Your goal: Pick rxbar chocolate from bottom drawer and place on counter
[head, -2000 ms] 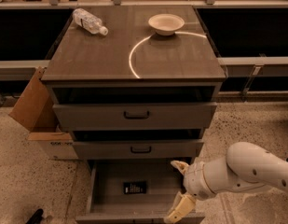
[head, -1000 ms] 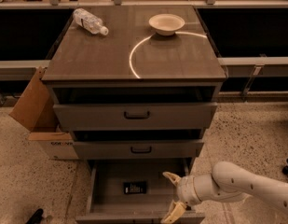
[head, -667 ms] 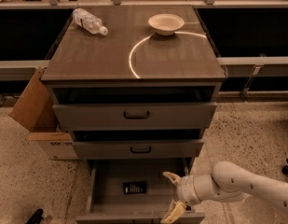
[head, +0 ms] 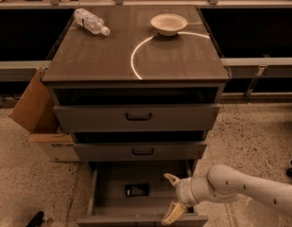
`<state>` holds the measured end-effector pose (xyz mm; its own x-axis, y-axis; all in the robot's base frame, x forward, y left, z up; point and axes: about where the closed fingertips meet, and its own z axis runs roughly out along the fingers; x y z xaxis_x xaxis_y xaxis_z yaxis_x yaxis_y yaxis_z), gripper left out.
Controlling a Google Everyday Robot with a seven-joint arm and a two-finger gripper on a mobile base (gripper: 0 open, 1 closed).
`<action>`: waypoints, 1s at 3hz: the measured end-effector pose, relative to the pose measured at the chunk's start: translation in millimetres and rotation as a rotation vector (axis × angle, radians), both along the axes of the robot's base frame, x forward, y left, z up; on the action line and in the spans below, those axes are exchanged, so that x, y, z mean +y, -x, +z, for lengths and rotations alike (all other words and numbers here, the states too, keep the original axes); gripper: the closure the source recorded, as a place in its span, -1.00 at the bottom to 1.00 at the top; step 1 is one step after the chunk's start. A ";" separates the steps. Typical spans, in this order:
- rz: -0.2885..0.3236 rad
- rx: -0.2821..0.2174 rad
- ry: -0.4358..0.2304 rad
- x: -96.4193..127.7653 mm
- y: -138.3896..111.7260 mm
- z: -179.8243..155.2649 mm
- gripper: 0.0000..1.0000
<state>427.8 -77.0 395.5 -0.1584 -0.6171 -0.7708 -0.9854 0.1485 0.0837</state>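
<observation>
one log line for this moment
stage: pre-grasp | gripper: open, at open bottom drawer | rxbar chocolate: flat on drawer floor, apart from gripper | counter: holds bottle, bowl

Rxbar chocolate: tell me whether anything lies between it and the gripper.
Nothing visible does. The rxbar chocolate lies flat on the floor of the bottom drawer. The gripper hangs over the same drawer, further right in the picture, fingers open. Only bare drawer floor lies between them.
</observation>
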 end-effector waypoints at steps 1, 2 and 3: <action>0.012 0.017 0.007 2.9 -13.7 -32.4 -1.00; 0.021 0.020 -0.012 11.3 -30.0 -57.6 -1.00; 0.022 0.008 -0.046 25.5 -48.6 -77.6 -1.00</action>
